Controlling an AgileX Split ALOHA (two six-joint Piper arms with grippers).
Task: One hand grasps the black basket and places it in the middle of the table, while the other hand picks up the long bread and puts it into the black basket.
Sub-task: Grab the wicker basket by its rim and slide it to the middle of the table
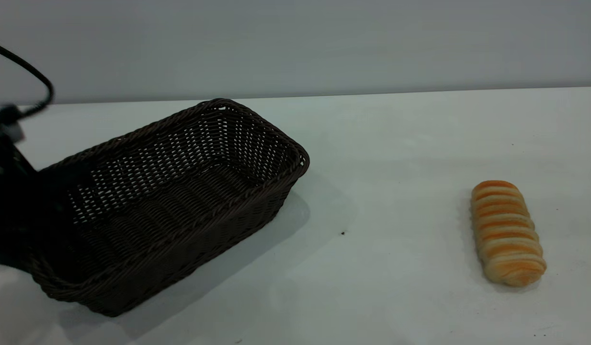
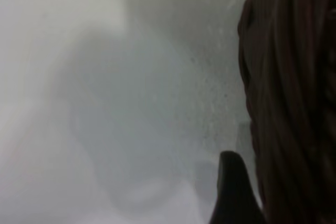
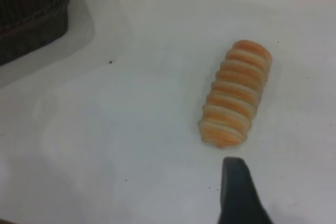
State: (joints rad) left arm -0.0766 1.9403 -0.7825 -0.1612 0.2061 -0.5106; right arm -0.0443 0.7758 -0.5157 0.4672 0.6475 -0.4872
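The black basket (image 1: 276, 136) fills the left half of the table (image 1: 396, 143) and sits at an angle, its base flat on the table beside a broad shadow. My left gripper (image 1: 15, 191), a blurred black mass with a cable, is open at the basket's left end. In the left wrist view one finger (image 2: 231, 192) stands just outside the braided rim (image 2: 294, 103). The long bread (image 1: 506, 232) lies flat on the table at the right, well apart from the basket. My right gripper (image 3: 239, 187) hovers well above the bread (image 3: 236, 98) without touching it.
A corner of the basket (image 3: 31, 14) shows at the edge of the right wrist view. A small dark speck (image 1: 343, 233) marks the table between basket and bread. A grey wall rises behind the table's far edge.
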